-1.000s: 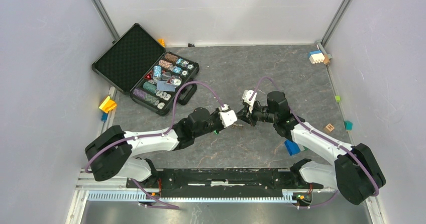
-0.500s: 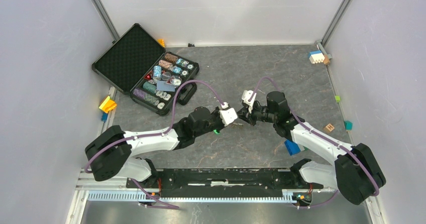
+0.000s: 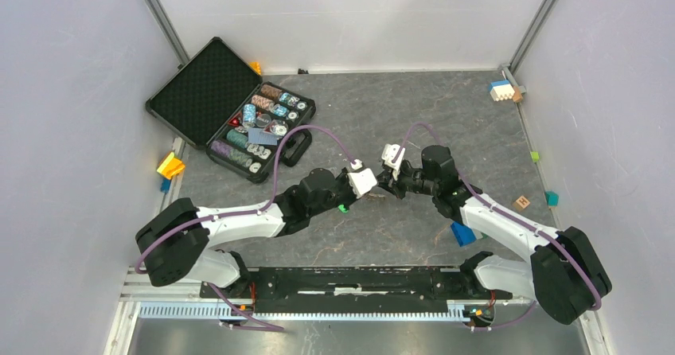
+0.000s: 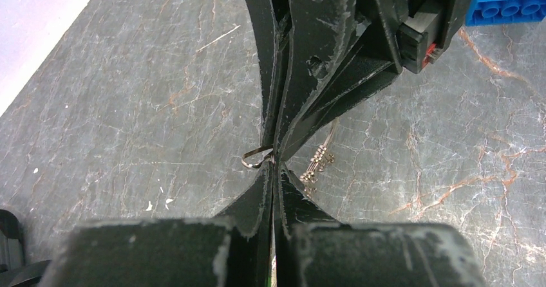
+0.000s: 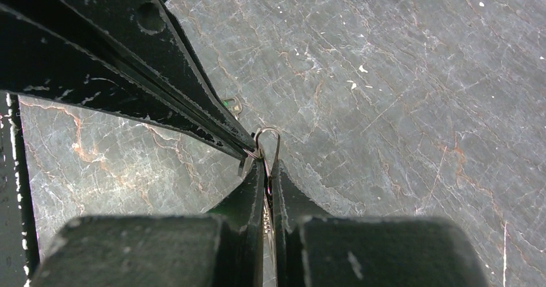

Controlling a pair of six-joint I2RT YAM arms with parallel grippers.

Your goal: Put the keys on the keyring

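Both grippers meet tip to tip above the middle of the table. My right gripper (image 3: 385, 186) (image 5: 267, 165) is shut on the keyring (image 5: 270, 136), a thin silver wire loop that sticks out past its tips. Strands of small metal beads (image 4: 317, 166) hang from the keyring below the right fingers (image 4: 302, 74). My left gripper (image 3: 376, 189) (image 4: 273, 168) is shut, its tips pressed against the loop (image 4: 256, 158). A green key head (image 5: 227, 101) shows under the left fingers (image 5: 161, 87) and as a green spot (image 3: 342, 208) below that gripper. Its blade is hidden between the jaws.
An open black case (image 3: 255, 128) of poker chips lies at the back left. A blue block (image 3: 462, 233) sits by the right arm, with a wooden cube (image 3: 522, 202) and a teal cube (image 3: 552, 198) further right. Small blocks (image 3: 503, 91) rest in the back right corner.
Both grippers have stayed almost where they were, still tip to tip. Neither has opened.
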